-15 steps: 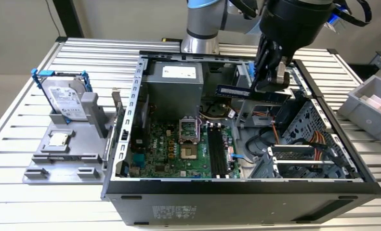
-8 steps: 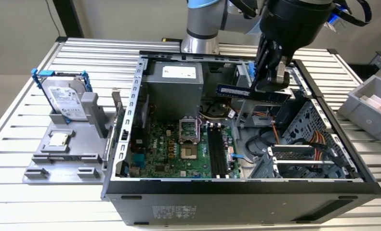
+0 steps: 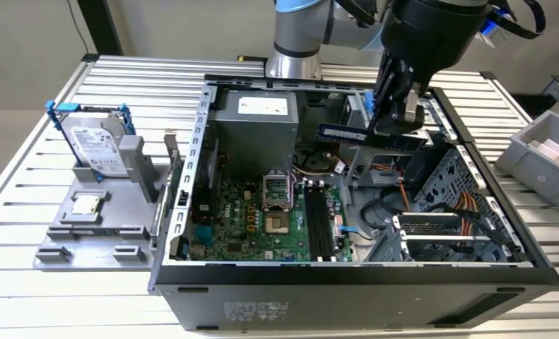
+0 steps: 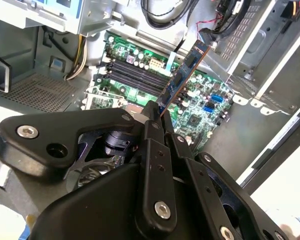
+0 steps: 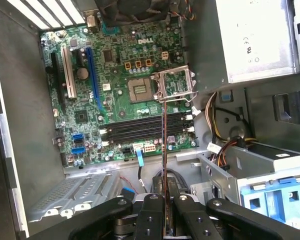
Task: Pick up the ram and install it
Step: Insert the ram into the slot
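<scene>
My gripper (image 3: 399, 127) hangs over the open computer case (image 3: 180, 205), shut on the ram (image 3: 347, 133), a thin blue-green stick held level above the board. In the second wrist view the ram (image 4: 182, 77) juts out from between the black fingers (image 4: 152, 125) towards the green motherboard (image 4: 200, 107). The first wrist view has the ram (image 5: 164, 145) edge-on as a thin line over the long black slots (image 5: 145, 127), gripper (image 5: 164, 200) closed around its middle. The slots (image 3: 319, 226) lie well below the stick.
A silver hard drive in a blue frame (image 3: 95, 145) stands on a grey fixture (image 3: 90, 233) at the exterior view's left. The power supply (image 3: 256, 120), drive cage (image 3: 459, 205) and cables (image 3: 392, 205) crowd the case. A grey bin (image 3: 548, 155) sits at the right.
</scene>
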Robot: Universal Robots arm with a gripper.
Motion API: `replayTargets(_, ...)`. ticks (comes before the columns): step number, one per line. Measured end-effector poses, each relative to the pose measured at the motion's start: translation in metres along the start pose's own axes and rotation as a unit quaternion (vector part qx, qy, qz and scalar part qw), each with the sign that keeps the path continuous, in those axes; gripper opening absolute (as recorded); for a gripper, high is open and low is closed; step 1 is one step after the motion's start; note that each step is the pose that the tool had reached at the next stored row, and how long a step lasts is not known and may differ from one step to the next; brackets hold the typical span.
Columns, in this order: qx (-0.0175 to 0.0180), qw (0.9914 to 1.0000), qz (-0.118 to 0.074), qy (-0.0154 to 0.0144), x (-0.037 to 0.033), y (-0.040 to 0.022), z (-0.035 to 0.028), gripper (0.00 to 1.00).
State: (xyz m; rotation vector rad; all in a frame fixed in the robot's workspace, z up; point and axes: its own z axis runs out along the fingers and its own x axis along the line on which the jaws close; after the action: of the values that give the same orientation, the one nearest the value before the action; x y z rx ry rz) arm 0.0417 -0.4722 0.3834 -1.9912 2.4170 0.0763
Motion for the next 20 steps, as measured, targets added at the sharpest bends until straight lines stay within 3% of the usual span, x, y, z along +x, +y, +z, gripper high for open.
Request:
replayTargets(10,0.0009,0.99969,0.025,-0.0008,0.0000,0.0000,0.0000,0.00)
replayTargets(20,0.0021,0.99849,0.055,-0.0017,0.0000,0.0000,0.0000,0.00)
